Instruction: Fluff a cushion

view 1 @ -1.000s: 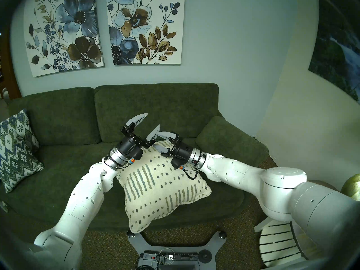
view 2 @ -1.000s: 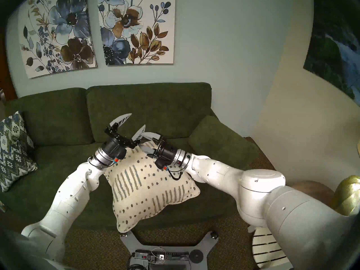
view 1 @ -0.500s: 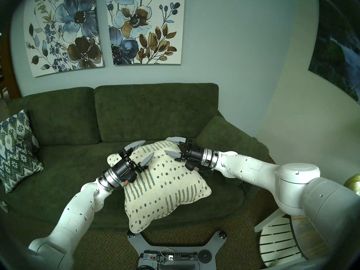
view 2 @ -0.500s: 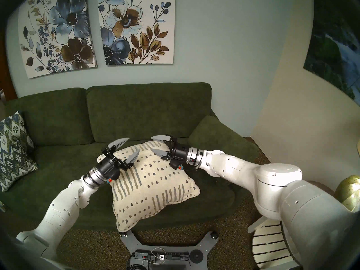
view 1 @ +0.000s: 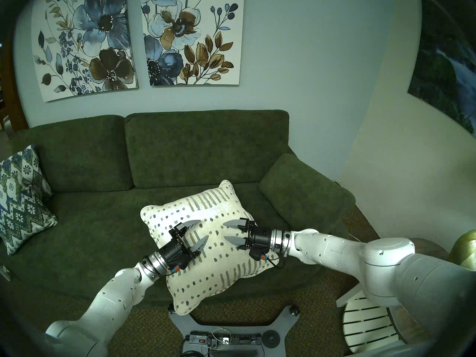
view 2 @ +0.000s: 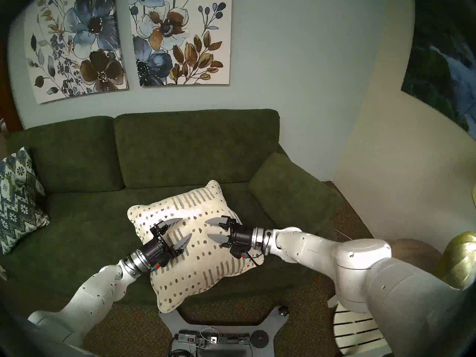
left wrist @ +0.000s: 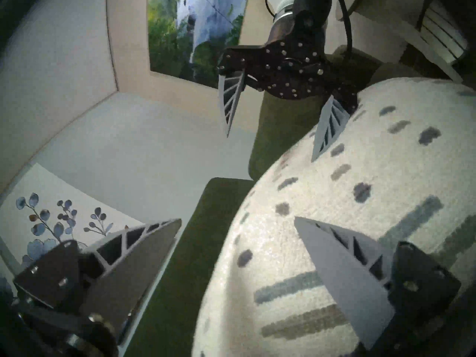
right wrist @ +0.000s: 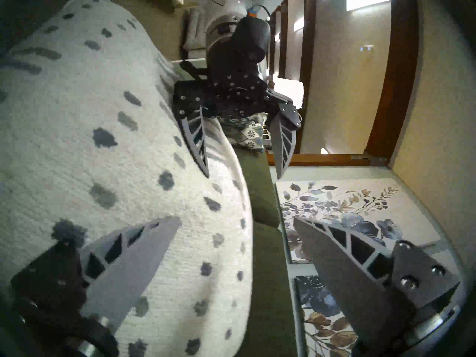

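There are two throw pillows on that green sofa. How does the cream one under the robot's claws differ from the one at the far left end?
The cream cushion bears rows of grey-blue and olive dashes and stripes; the zigzag pillow is blue-green with zigzags and small flowers. The cream cushion lies flat at the seat's front, one corner over the edge; the zigzag pillow leans upright at the sofa's left end. Both open grippers hang over the cream cushion; the zigzag pillow stands alone. Both are square and plump.

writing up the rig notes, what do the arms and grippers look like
Both arms are glossy white shells with silver wrist rings and black cylindrical wrists. The left gripper and right gripper carry two pale grey, pointed, ribbed leaf-shaped fingers on black studded brackets, with an orange-blue tag and thin black cable.
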Robot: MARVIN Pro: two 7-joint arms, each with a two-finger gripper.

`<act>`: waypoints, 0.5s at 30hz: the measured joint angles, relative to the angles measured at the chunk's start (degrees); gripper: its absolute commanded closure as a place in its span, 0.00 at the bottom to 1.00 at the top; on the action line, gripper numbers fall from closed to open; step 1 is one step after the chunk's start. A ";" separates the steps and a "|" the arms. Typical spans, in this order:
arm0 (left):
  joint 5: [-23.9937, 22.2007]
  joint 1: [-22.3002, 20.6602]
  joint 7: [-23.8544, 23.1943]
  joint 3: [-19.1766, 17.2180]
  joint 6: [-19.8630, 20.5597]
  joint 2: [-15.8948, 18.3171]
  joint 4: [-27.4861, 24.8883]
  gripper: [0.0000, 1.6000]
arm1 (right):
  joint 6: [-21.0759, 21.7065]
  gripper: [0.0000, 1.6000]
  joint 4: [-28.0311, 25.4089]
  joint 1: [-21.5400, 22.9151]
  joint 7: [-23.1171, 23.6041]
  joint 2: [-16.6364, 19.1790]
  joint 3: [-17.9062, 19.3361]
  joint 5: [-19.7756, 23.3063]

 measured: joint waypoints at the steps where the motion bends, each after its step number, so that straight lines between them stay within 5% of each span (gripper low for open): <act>1: 0.06 0.10 0.00 0.14 0.06 -0.13 0.68 0.00 | 0.08 0.00 0.25 -0.51 0.05 -0.17 -0.11 0.12; 15: 0.20 0.35 1.08 0.27 -0.51 -0.66 6.62 0.00 | 0.41 0.00 2.89 -5.18 -0.21 -1.50 -0.46 2.15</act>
